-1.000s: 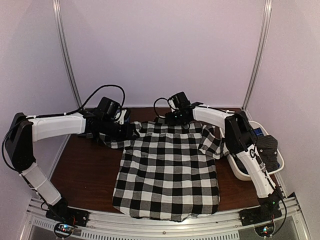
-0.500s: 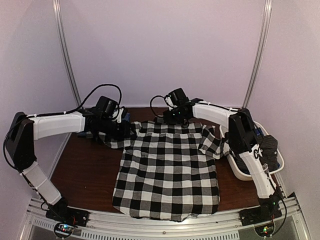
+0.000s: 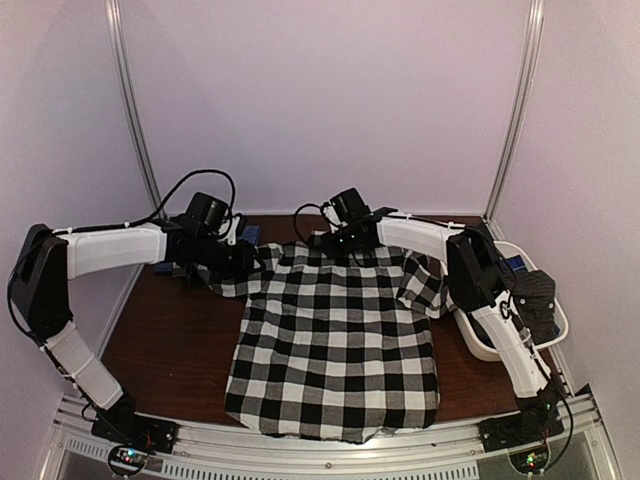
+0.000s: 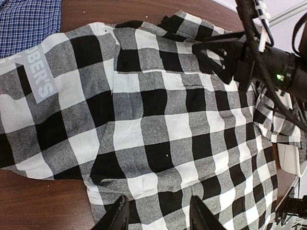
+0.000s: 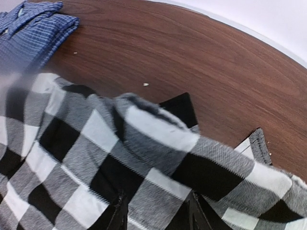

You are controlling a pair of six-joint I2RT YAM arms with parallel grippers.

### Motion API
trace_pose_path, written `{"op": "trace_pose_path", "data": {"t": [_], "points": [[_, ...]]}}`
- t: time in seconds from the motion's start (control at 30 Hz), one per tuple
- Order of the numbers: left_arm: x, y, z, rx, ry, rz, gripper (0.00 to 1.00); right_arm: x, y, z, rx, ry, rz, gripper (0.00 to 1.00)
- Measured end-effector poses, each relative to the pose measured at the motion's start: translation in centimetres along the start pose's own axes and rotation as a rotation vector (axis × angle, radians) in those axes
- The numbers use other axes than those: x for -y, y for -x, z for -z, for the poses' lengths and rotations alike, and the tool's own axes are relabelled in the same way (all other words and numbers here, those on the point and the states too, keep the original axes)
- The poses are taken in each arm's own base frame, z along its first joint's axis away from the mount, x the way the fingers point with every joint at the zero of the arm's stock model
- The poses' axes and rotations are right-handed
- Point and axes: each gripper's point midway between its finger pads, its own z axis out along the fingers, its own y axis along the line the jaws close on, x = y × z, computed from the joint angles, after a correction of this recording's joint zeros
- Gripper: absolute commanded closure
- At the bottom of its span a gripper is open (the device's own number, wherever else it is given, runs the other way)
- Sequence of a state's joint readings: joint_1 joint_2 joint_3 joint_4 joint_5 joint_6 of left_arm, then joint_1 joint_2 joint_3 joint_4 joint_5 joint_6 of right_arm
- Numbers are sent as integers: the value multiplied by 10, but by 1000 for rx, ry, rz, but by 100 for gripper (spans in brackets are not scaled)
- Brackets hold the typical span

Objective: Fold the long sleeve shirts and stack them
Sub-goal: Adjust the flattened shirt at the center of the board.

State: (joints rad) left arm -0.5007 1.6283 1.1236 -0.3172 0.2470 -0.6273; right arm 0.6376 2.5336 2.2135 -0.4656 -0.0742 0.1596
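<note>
The black-and-white checked shirt point(image 3: 335, 340) lies spread flat on the brown table, collar at the far side. My left gripper point(image 3: 228, 265) hovers over its left shoulder. In the left wrist view this gripper point(image 4: 158, 215) is open, flat checked cloth point(image 4: 153, 143) under it. My right gripper point(image 3: 335, 240) sits at the collar. Its fingers stand apart in the right wrist view point(image 5: 154, 213), with a raised fold of checked collar point(image 5: 158, 129) between them. A folded dark blue shirt point(image 3: 250, 236) point(image 5: 29, 28) lies at the back left.
A white basket point(image 3: 480, 345) stands at the right table edge, with dark cloth point(image 3: 535, 295) in it. Bare brown table point(image 3: 170, 330) shows left of the shirt and behind the collar point(image 5: 201, 57). White walls enclose the back and sides.
My right gripper has slid left along the collar and its fingers have drawn closer together. The left gripper has shifted slightly left. The shirt body has stayed put.
</note>
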Motion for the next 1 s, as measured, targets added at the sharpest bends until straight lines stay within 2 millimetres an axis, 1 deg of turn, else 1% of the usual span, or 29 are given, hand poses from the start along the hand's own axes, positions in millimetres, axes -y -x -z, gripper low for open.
{"op": "trace_pose_path", "data": {"t": [0.1,0.17,0.2,0.33,0.43,0.47,0.6,0.67,0.77,0.9,1.0], "points": [[-2,-3,1,-11,8,3,56,26,-7,-20,-6,-26,-26,53],[-3,-5,2,-17,15,5,56,42,-12,-29,-13,-41,-39,50],[-3,-6,4,-18,16,6,56,48,-10,-32,0,-45,-42,48],[-4,-5,11,-14,21,8,56,67,8,-34,57,-60,-49,41],[-3,-2,14,-4,21,8,56,76,20,-35,97,-61,-57,33],[-4,-2,14,-3,23,9,56,78,24,-36,109,-58,-58,32],[-13,1,17,9,46,22,57,74,31,-38,139,-21,-64,28],[-23,4,21,23,65,40,57,70,31,-39,140,-1,-65,27],[-46,12,33,61,104,84,57,63,30,-39,136,25,-61,25],[-85,26,59,143,174,167,57,56,29,-38,128,39,-53,21],[-116,31,78,202,231,232,57,48,28,-34,113,45,-42,20]]}}
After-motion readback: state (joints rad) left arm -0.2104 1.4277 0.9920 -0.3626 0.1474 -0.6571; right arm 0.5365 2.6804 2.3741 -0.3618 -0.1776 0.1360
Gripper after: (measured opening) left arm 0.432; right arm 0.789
